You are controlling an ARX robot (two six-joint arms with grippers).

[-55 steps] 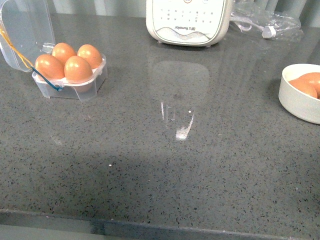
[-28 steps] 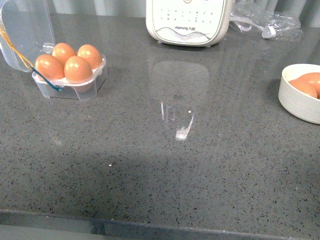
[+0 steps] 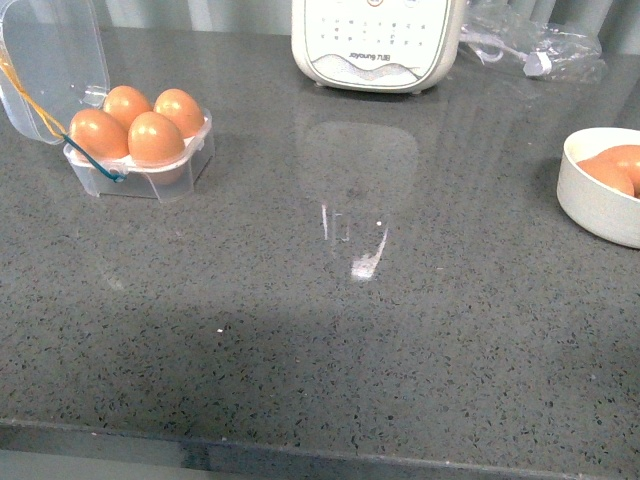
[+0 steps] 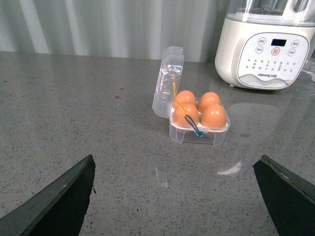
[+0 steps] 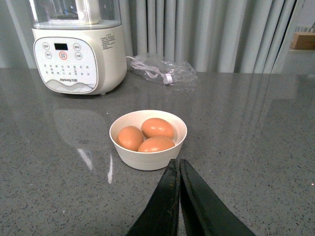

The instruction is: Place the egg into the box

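The clear plastic box (image 3: 140, 165) stands at the far left of the grey counter with its lid (image 3: 50, 60) open; all its cups hold orange-brown eggs (image 3: 155, 137). It also shows in the left wrist view (image 4: 199, 132), ahead of my open, empty left gripper (image 4: 177, 164). Three more eggs (image 5: 156, 128) lie in a round white bowl (image 5: 147, 156), seen at the right edge of the front view (image 3: 590, 205). My right gripper (image 5: 177, 161) is shut and empty, just short of the bowl. Neither arm shows in the front view.
A white kitchen appliance (image 3: 378, 42) stands at the back of the counter. A clear plastic bag with a cord (image 3: 535, 45) lies at the back right. The counter's front edge (image 3: 320, 450) runs along the bottom of the front view.
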